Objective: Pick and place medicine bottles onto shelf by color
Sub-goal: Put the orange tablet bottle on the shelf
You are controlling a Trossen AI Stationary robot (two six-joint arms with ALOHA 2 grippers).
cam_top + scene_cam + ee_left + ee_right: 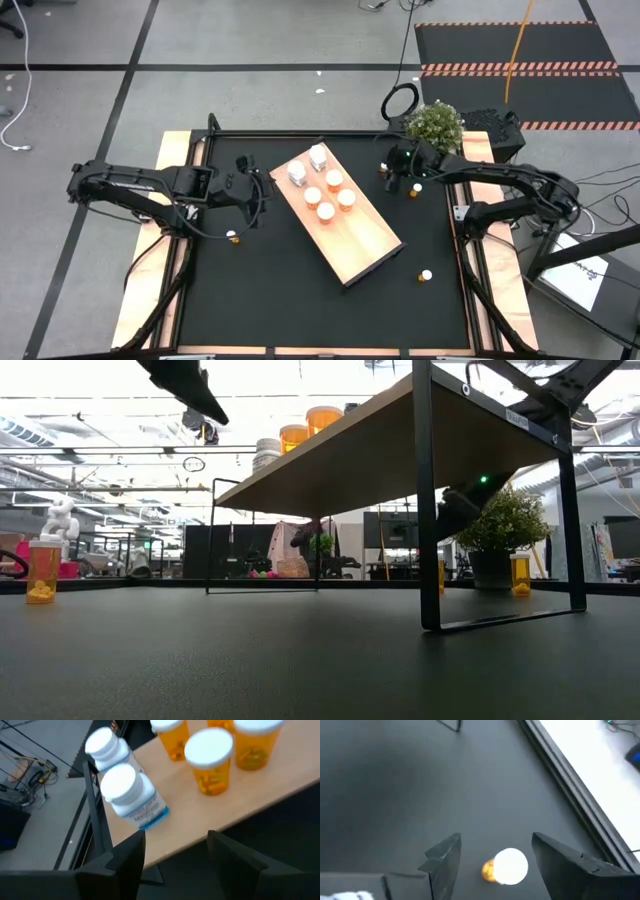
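Note:
The light-wood shelf [365, 235] stands slantwise mid-table on black legs [430, 510]. On its far end stand two white bottles [131, 795] and several orange bottles with white caps [209, 762]. My left gripper [262, 190] hovers open just off the shelf's left edge, level with the white bottles, and its fingers [127, 862] hold nothing. My right gripper [400, 185] is open at the far right, over a small orange bottle [506, 866] that stands on the table. In the right wrist view that bottle shows between the two fingers, clear of both.
Three more small orange bottles stand on the black table, one at the left [232, 237], one at the near right [426, 274] and one at the far right. A potted plant [436, 122] stands at the far right corner. The tabletop has a black frame rail [570, 780] along its edge.

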